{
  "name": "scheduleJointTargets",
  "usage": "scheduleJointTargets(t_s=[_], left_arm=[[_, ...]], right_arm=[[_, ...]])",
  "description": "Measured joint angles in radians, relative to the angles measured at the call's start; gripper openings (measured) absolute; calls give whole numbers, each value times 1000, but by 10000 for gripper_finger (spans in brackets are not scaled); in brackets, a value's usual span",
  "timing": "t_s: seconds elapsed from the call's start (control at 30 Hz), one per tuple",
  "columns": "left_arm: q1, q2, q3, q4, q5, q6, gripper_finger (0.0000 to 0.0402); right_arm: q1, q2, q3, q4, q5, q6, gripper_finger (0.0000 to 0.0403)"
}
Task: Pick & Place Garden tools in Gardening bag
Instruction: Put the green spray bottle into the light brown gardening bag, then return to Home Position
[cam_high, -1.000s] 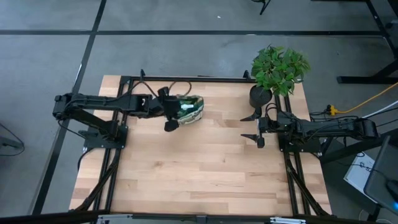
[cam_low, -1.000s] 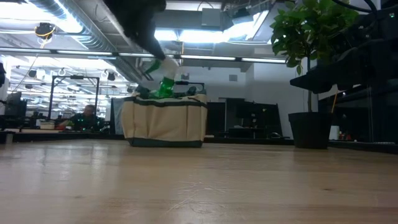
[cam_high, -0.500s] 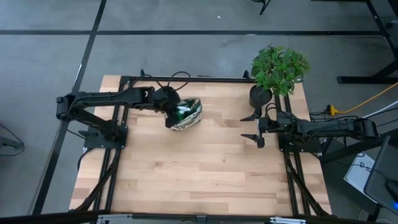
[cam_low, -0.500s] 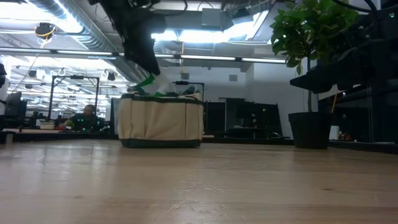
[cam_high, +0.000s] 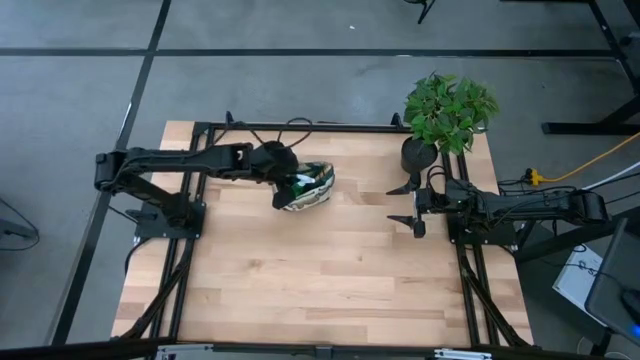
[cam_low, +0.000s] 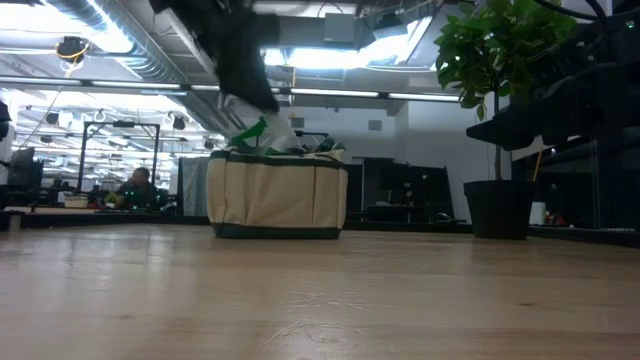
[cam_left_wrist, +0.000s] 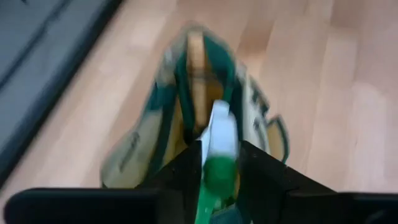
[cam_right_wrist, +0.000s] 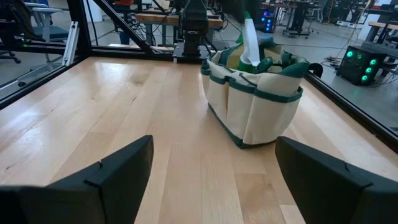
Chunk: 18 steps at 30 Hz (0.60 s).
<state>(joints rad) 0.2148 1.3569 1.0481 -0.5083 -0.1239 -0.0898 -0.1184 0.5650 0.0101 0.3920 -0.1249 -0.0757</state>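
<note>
The gardening bag (cam_high: 312, 190), cream with green trim, stands on its base at the table's far middle; it also shows in the low view (cam_low: 278, 195) and the right wrist view (cam_right_wrist: 255, 99). My left gripper (cam_high: 284, 186) is over the bag's left end, shut on the green-and-white item (cam_left_wrist: 216, 158), whose lower end reaches into the bag's mouth (cam_low: 262, 132). A wooden handle (cam_left_wrist: 196, 59) lies inside the bag. My right gripper (cam_high: 411, 205) is open and empty at the table's right side, well clear of the bag. My left gripper pinches the green-and-white item between its two fingers (cam_left_wrist: 181, 180), on the item's green part (cam_left_wrist: 214, 174). The fingers slant down from the table's left side toward the bag. The item's white end (cam_left_wrist: 219, 127) points ahead into the bag's opening; whether it rests inside is hidden.
A potted green plant (cam_high: 447, 110) in a black pot (cam_low: 497, 207) stands at the table's far right corner, close to my right arm. Bare wooden tabletop (cam_high: 320, 280) lies in front of the bag and across the near half.
My left gripper has gone down and toward the table's right edge with the green-and-white item, which now sits lower in the bag's mouth. The bag has turned a little and slid slightly toward the table's right edge.
</note>
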Motion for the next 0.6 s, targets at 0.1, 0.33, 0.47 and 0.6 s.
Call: scheduleJointTargets(t_s=[0.1, 0.33, 0.47, 0.6], left_arm=[[-7, -52, 3, 21, -29, 6, 118], [-13, -149, 3, 30, -32, 17, 158], [-21, -203, 3, 30, -43, 23, 168], [-28, -237, 5, 28, -55, 24, 167]], right_arm=[[0, 0, 0, 0, 0, 0, 341], [0, 0, 0, 0, 0, 0, 341], [0, 0, 0, 0, 0, 0, 341], [0, 0, 0, 0, 0, 0, 341]])
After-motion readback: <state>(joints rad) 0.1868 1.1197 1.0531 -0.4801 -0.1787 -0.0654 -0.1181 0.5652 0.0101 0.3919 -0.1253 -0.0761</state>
